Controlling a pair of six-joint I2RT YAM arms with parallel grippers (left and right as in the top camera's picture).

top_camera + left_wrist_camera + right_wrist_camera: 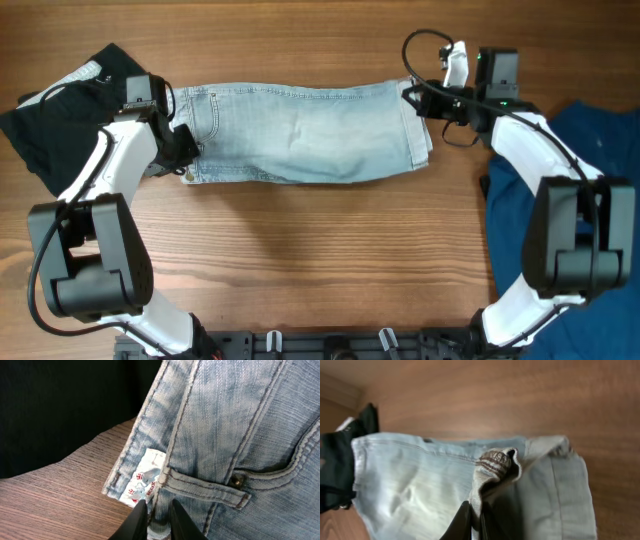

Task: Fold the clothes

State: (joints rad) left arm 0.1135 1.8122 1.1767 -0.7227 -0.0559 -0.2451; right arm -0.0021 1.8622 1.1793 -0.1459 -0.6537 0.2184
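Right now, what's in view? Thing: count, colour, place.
shorts: 1, pale blue denim, flat across the middle of the table, waistband to the left
black garment: 1, black, bunched at the table's far left
blue top: 1, royal blue, right edge, partly under the arm
label: 1, white with red print, at the waistband
table: 1, brown wood
left gripper: 1, black, pinching the waistband
right gripper: 1, black, pinching the hem end
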